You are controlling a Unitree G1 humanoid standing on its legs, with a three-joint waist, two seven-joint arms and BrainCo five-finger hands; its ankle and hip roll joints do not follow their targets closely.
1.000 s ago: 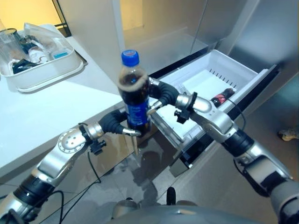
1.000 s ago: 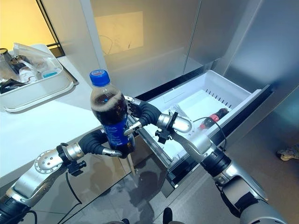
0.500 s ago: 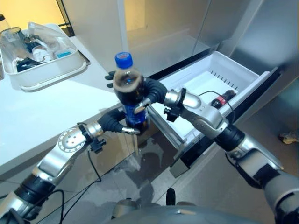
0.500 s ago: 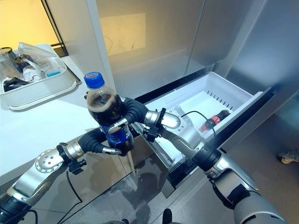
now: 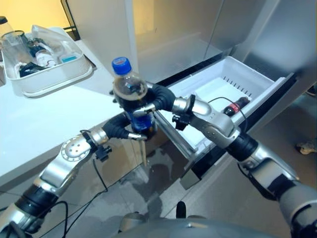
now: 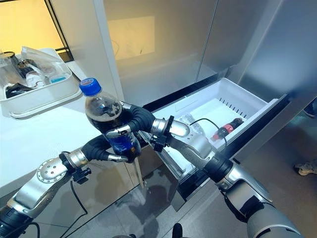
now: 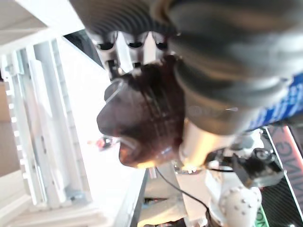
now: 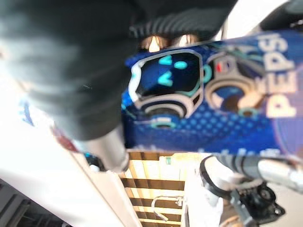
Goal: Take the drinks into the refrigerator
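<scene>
Bottle: a dark cola bottle (image 6: 106, 119) with a blue cap and blue label is held in mid-air, off the front edge of the white counter (image 5: 34, 124), near the drawer's left front corner.
Long axis: nearly upright, cap uppermost, leaned slightly toward the counter.
Left hand (image 6: 101, 148): placed at the bottle's base; fingers are curled round the lower part, below the label.
Right hand (image 6: 133, 119): placed higher, at the label and shoulder; fingers and thumb are wrapped round the body, as confirmed in the right wrist view.
Drawer: a white refrigerator drawer (image 6: 262, 111) is pulled open to the right of the bottle; its floor is largely bare.
Drawer contents: one small dark bottle with a red label (image 6: 227, 128) is laid flat near the right front corner.
Tray: a white tray (image 5: 49, 79) of assorted items is set at the counter's far left corner.
Deciding relation: the drawer lies on the right arm's side of the bottle and lower; the right hand is judged nearer.
Risk: a two-handed hold must be released by the left hand before the bottle can be carried across; slippage is judged possible.
</scene>
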